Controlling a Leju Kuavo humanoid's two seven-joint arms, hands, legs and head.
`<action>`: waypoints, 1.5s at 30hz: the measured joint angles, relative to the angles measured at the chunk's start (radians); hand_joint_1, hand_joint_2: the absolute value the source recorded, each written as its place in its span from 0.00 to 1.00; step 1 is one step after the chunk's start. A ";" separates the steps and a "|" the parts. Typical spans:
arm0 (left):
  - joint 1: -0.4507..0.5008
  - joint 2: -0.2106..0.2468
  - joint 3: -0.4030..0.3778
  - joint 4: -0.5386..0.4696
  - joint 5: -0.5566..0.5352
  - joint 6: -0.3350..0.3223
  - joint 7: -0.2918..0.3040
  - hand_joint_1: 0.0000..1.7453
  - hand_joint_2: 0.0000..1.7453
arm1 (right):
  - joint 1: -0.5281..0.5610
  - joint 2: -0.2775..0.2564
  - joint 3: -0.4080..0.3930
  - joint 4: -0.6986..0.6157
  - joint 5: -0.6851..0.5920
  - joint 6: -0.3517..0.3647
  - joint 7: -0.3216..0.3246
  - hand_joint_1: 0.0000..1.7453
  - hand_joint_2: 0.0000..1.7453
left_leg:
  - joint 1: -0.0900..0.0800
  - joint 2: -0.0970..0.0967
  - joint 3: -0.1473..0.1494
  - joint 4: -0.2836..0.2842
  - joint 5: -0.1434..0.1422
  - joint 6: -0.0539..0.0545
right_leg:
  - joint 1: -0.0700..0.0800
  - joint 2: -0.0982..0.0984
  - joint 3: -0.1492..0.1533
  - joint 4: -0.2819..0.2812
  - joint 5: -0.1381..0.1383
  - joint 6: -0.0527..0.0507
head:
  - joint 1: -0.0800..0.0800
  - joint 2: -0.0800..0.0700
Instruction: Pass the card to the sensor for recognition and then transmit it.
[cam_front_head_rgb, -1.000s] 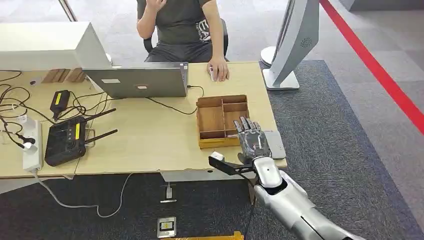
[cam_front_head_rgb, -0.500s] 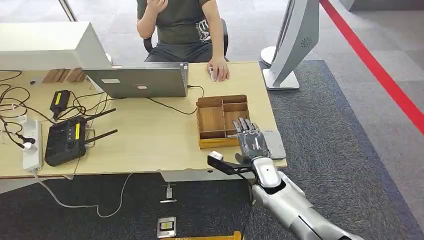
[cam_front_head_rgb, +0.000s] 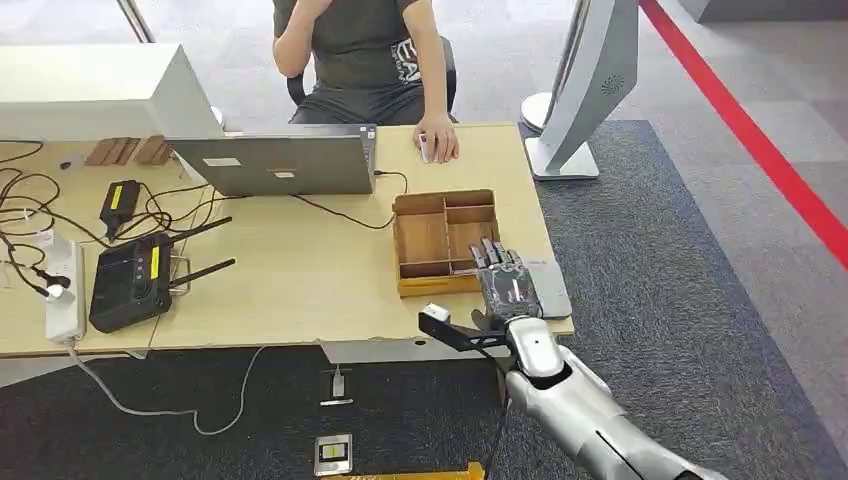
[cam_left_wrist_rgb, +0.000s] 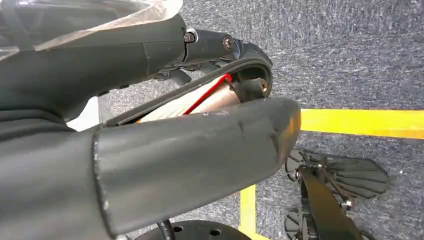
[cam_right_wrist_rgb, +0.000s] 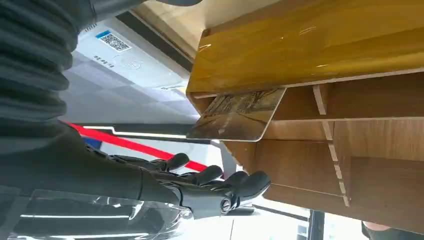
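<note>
A patterned card (cam_right_wrist_rgb: 235, 116) sticks out of a near compartment of the wooden organizer box (cam_front_head_rgb: 443, 197), leaning over its edge. My right hand (cam_front_head_rgb: 508, 282) hovers at the table's right front corner with its fingers (cam_right_wrist_rgb: 200, 185) stretched out. They are a little apart from the card and hold nothing. Partly under the hand lies the flat grey card sensor (cam_front_head_rgb: 555, 290), whose top bears a QR label (cam_right_wrist_rgb: 116, 42). My left hand (cam_left_wrist_rgb: 200, 160) hangs over the floor, its thumb and dark fingers apart with nothing held.
A person sits at the far side with a hand on a mouse (cam_front_head_rgb: 437, 140). On the table are a laptop (cam_front_head_rgb: 275, 165), a black controller (cam_front_head_rgb: 130, 280), cables and a power strip (cam_front_head_rgb: 62, 290). A white kiosk stand (cam_front_head_rgb: 585, 90) rises beyond the right edge.
My right hand has stayed in nearly the same place. The card and box have not moved.
</note>
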 joint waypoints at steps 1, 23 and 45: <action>0.000 0.000 0.000 0.000 0.000 0.000 0.000 0.00 0.00 | 0.000 0.000 -0.001 0.003 0.002 -0.001 -0.001 0.00 1.00 | 0.000 0.000 0.000 0.000 0.000 0.000 | 0.000 0.000 0.000 0.000 0.000 0.000 | 0.000 0.000; 0.000 0.000 -0.001 0.000 -0.012 -0.005 0.004 0.00 0.00 | 0.000 0.006 -0.023 0.009 -0.022 0.000 -0.013 1.00 1.00 | 0.000 0.000 0.000 0.000 0.000 0.000 | 0.000 0.000 0.000 0.000 0.000 0.000 | 0.000 0.000; 0.000 0.000 -0.003 0.000 -0.006 -0.001 0.001 0.00 0.00 | 0.004 0.018 -0.025 0.003 -0.019 -0.041 -0.036 1.00 1.00 | 0.000 0.000 0.000 0.000 0.000 0.000 | 0.000 0.000 0.000 0.000 0.000 0.000 | 0.000 0.000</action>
